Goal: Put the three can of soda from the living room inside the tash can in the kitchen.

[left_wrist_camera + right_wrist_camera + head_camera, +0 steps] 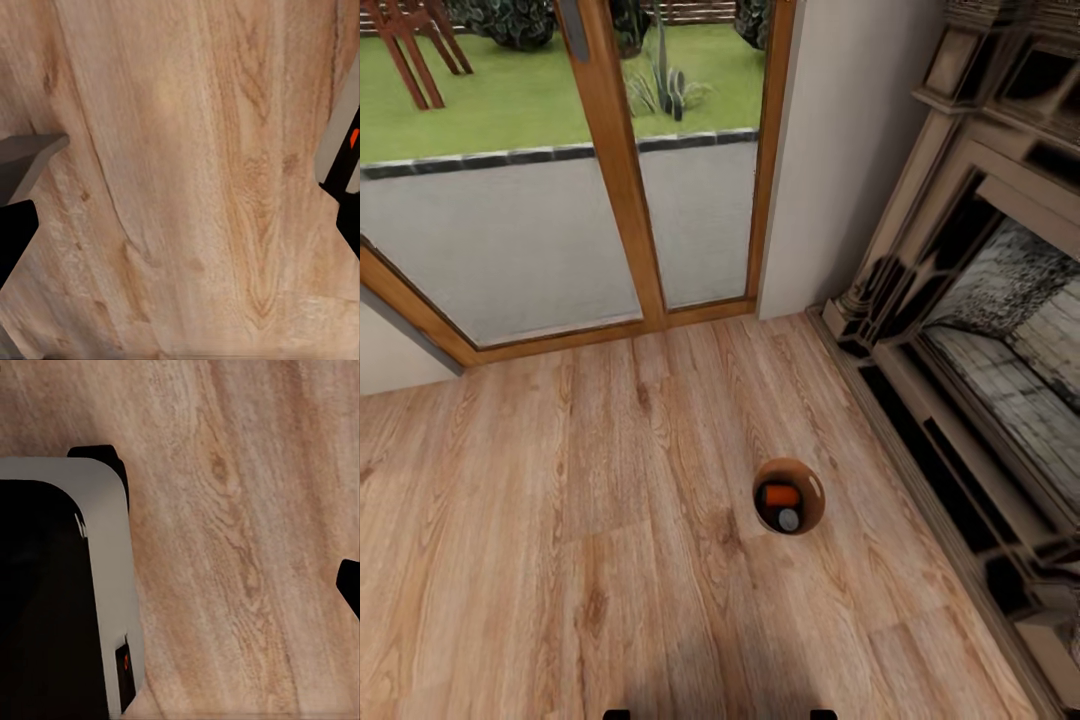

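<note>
In the head view the tash can (pixel 813 486) stands on the wood floor, seen from above as a round brown opening. Inside it lies an orange can of soda (pixel 781 495), and beside it is the grey metal top of a second can (pixel 789 519). A third can cannot be made out. The left wrist view has my left gripper (pixel 180 225) open over bare planks, with black fingertips (pixel 15 232) at both edges. In the right wrist view one black fingertip (pixel 350 585) of my right gripper sits at the edge, nothing held.
A stone and wood fireplace (pixel 980 320) runs along the right. Wood-framed glass doors (pixel 610 170) to a patio and lawn stand ahead. My grey and black base (pixel 60 600) is beside the right gripper, and a body part with an orange mark (pixel 341 157) is near the left one.
</note>
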